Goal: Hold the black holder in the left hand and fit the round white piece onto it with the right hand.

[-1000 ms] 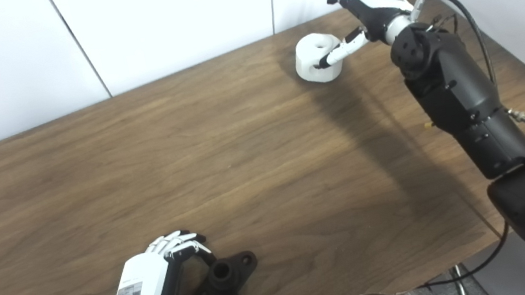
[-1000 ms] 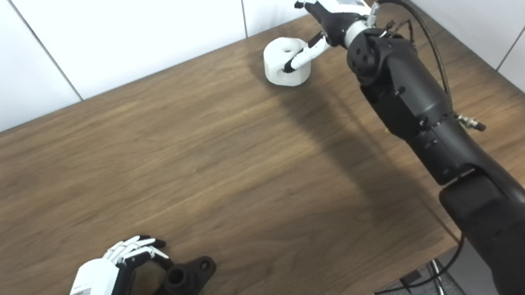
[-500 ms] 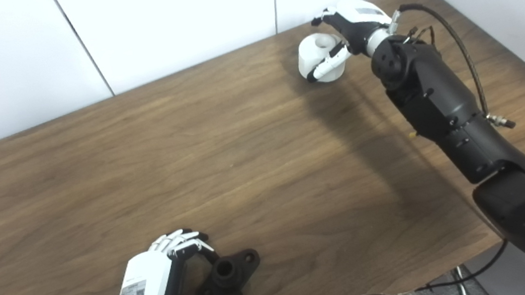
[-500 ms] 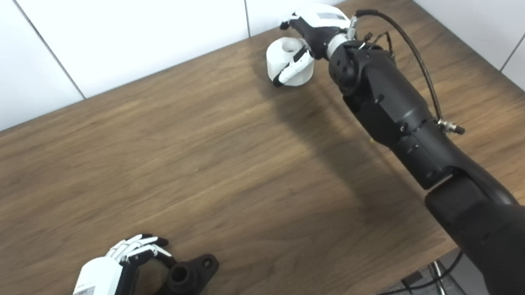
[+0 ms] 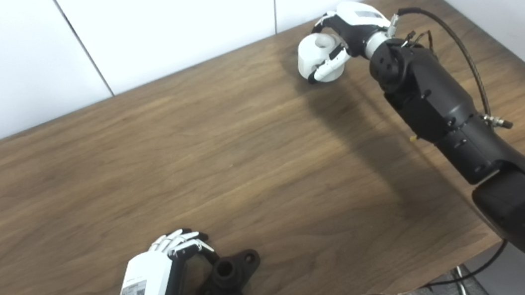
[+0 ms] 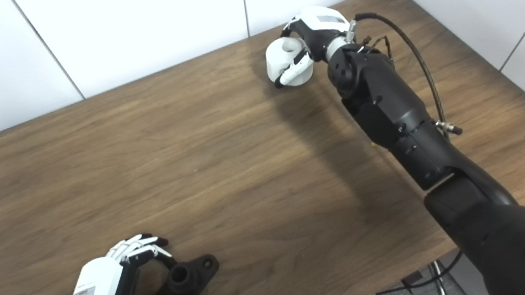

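the right hand only loosely cups the round white piece, which may slip in transit toward the black holder gripped by the left hand.

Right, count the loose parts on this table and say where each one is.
2. The round white piece is at the table's far right, wrapped by the right hand. The black holder sits at the near edge, in the left hand. None seem hidden.

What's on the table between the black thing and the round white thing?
Nothing: only bare table lies between the black holder and round white piece, in both eye views.
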